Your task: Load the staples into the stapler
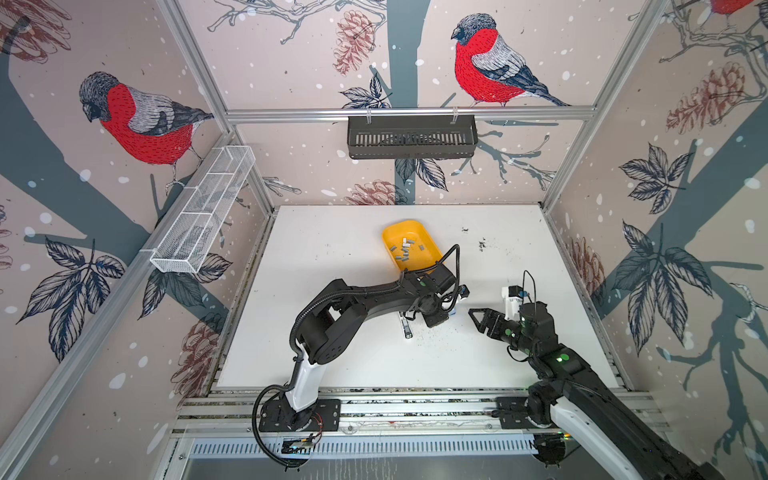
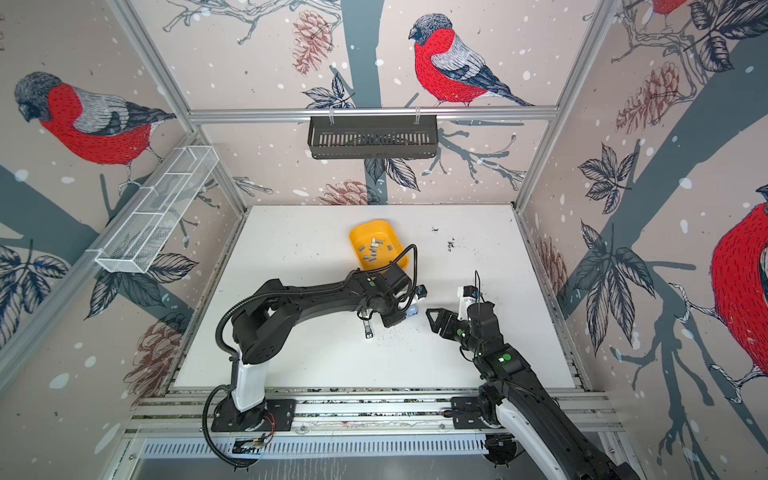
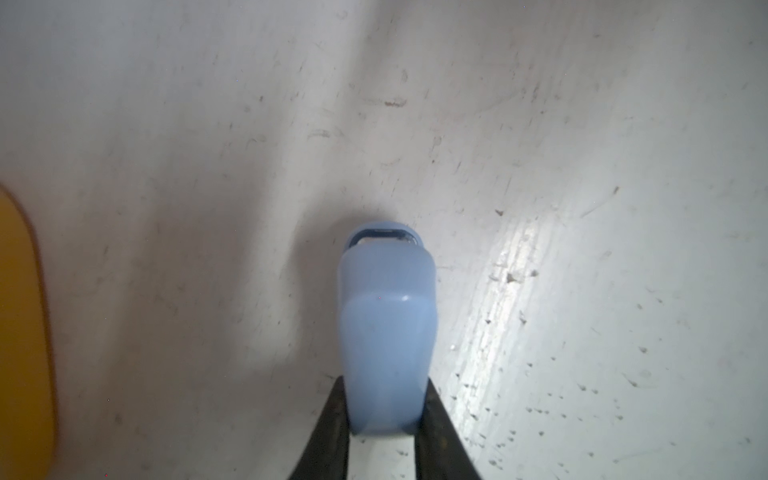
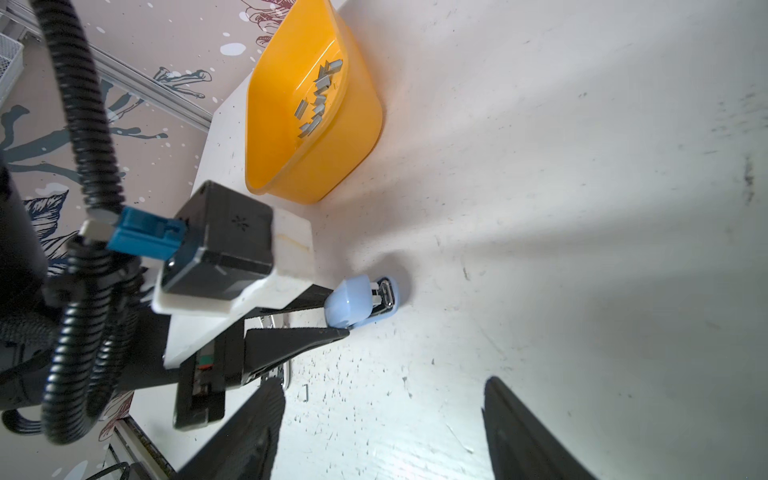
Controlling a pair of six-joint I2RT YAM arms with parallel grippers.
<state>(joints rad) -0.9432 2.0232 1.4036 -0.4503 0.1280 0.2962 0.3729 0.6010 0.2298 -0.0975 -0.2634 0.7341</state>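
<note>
Pale pink walls (image 1: 291,50) papered with red-breasted birds, pine cones and grey branches, aluminium frame rails (image 1: 291,115), white mesh basket (image 1: 203,210) on the left wall, black slotted basket (image 1: 411,137) hanging from the back rail, scuffed white desk (image 1: 332,232)

Left end effector (image 4: 337,318) grips the stapler (image 4: 355,301); staples (image 4: 318,99) lie in a yellow tub (image 4: 324,174); right end effector (image 4: 384,386) has its jaws spread.

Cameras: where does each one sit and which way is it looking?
Top views: high above the robot's bases, looking down on the table; both arms show.
Left wrist: behind the left gripper, looking along its fingers at the clamped stapler.
Right wrist: behind the open right gripper, facing stapler, yellow tray, staples.
Shared: both wrist views show stapler and tray.
</note>
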